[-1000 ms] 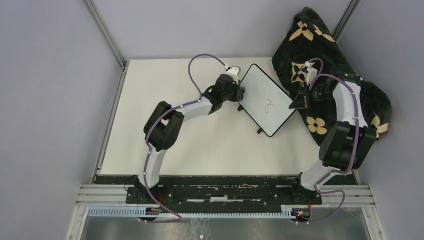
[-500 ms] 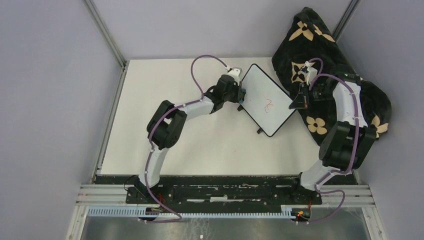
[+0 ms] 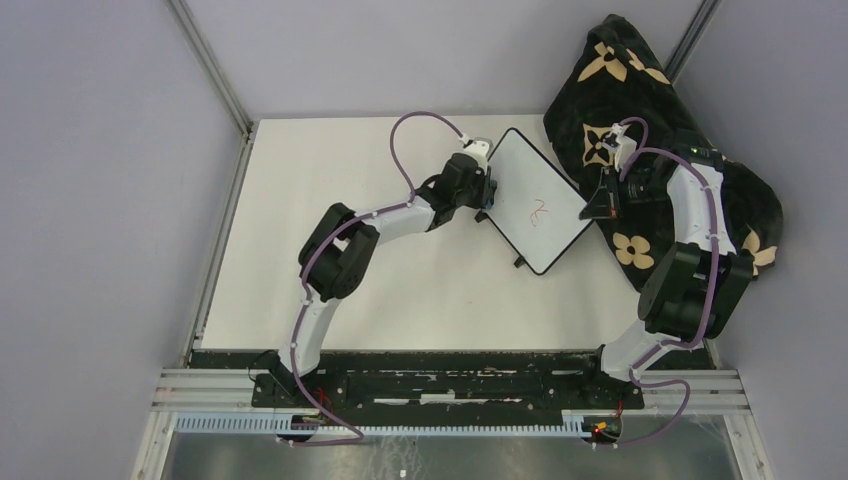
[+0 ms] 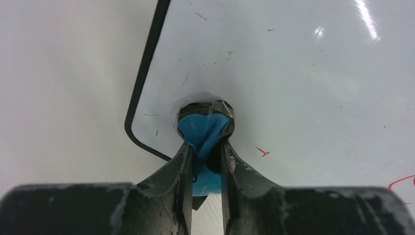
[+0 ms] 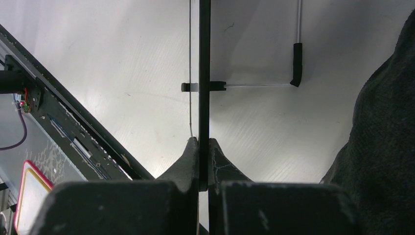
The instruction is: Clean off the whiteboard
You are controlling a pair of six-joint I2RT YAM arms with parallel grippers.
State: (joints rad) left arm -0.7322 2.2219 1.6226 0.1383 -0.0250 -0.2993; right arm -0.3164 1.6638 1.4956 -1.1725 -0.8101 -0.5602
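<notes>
The whiteboard (image 3: 530, 205) stands tilted at the back middle of the table, with a red scribble (image 3: 541, 210) near its centre. My right gripper (image 3: 590, 210) is shut on the board's right edge, seen edge-on in the right wrist view (image 5: 204, 73). My left gripper (image 3: 487, 195) is shut on a blue eraser (image 4: 204, 132) with a dark round tip, pressed on the board's white face (image 4: 293, 73) near its left corner. A small red mark (image 4: 263, 152) lies right of the eraser, and more red shows at the view's right edge.
A black blanket with tan flowers (image 3: 640, 110) is heaped at the back right, under and behind my right arm. One black foot of the board (image 5: 295, 63) rests on the white table (image 3: 350, 260). The black rail with the arm bases runs along the near edge.
My left gripper has moved right and slightly toward the near edge along the board's left edge with the eraser. The red scribble has stayed about the same size. The right gripper and the board have stayed put.
</notes>
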